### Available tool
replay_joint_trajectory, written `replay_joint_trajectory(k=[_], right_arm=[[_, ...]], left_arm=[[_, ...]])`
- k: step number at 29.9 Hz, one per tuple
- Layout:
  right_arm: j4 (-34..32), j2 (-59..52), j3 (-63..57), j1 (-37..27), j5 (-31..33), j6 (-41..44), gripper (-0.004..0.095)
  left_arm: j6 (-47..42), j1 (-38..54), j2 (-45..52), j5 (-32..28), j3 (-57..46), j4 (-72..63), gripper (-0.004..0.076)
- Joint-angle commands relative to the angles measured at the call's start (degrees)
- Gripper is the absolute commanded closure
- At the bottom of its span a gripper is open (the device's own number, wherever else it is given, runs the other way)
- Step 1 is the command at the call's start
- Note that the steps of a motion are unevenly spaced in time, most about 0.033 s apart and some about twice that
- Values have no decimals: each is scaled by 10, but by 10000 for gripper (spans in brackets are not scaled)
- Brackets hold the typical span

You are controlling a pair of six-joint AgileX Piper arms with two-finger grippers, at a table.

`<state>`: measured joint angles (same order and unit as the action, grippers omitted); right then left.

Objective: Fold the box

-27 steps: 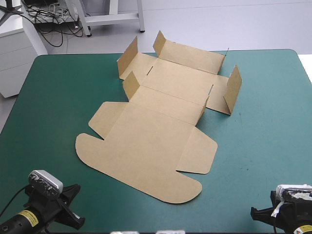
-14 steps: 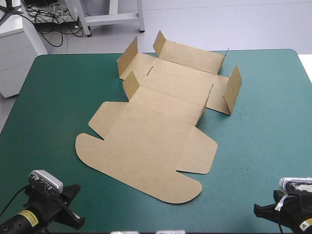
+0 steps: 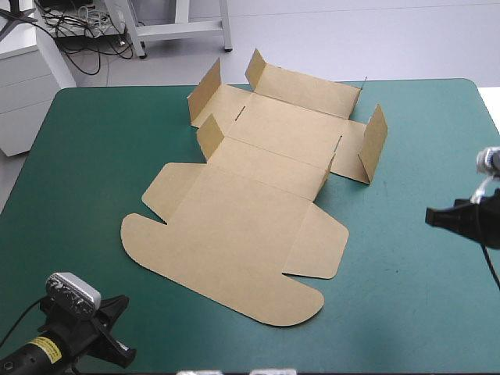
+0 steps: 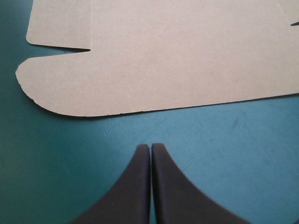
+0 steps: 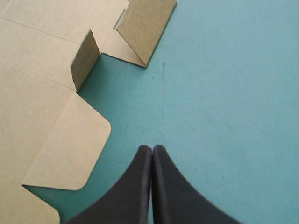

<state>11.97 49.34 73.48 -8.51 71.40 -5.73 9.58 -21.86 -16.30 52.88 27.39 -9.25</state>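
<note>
Barely begun | box (image 3: 250,203) laid flat mid-frame, only upper flaps (image 3: 373,144) raised | left gripper (image 4: 150,147), right gripper (image 5: 152,148) clenched empty | rest left unfolded.

box (image 3: 250,226): flat, far flaps upright | left hand (image 3: 117,334): near-left corner | right hand (image 3: 437,217): right edge, off box

No writing, number or brand can be read anywhere. A small yellow label (image 3: 48,352) sits on the left arm (image 3: 78,334), at about seven o'clock of the bench (image 3: 406,297); its print is too small to make out.
</note>
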Motion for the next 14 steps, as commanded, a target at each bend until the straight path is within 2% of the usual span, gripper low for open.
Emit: replay_joint_trajectory(k=[1, 10, 12, 14], right_arm=[[36, 69, 80, 2, 5, -1, 927], [86, 245, 210, 2, 5, 24, 904], [99, 279, 232, 15, 5, 35, 904], [80, 309, 257, 50, 3, 43, 904]], left_arm=[[-1, -1, -7, -38, 16, -12, 734], [-1, -1, -7, -38, 16, -12, 734], [-1, -1, -7, -38, 16, -12, 734], [-1, -1, -7, -38, 16, -12, 734]])
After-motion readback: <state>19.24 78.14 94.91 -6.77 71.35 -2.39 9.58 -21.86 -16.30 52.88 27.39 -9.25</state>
